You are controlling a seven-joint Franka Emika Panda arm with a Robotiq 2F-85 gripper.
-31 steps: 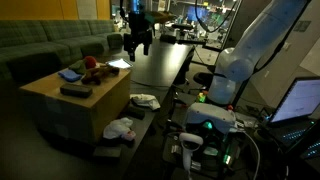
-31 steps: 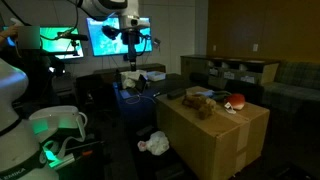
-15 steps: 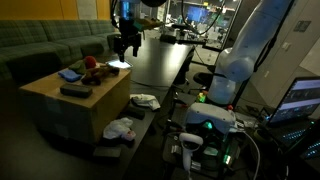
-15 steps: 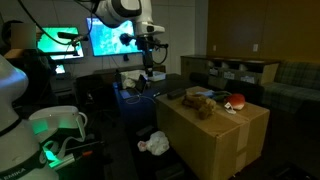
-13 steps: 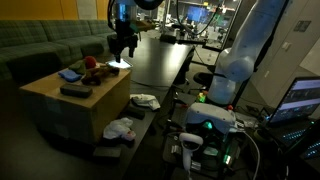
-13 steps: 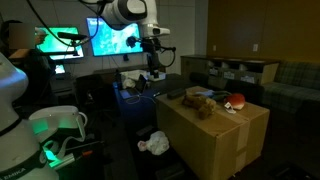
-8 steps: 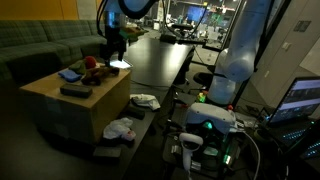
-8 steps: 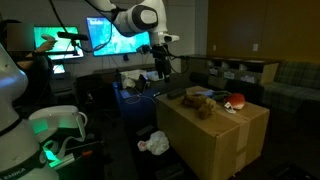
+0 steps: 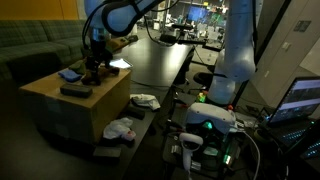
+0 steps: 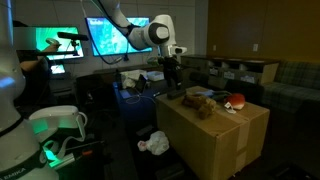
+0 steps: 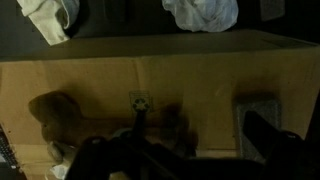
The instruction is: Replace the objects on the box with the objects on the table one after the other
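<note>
Above box [image 9: 55, 115], hand [image 9: 92, 72] open; wrist view: two cloths [image 11: 200, 12]; exterior view: more than one cloth [image 10: 153, 143].

- This looks like a dim robotics lab with a lounge corner.
- Beyond the box [image 10: 215, 135], large screens [image 10: 108, 38] glow blue and green.
- A green sofa [image 9: 40, 48] curves behind the box.
- Beside the box runs a long black bench [image 9: 160, 62].
- On the far side of the bench from the box, a white robot arm [image 9: 235, 55] rises over green-lit electronics [image 9: 207, 125] and an open laptop [image 9: 302, 100].
</note>
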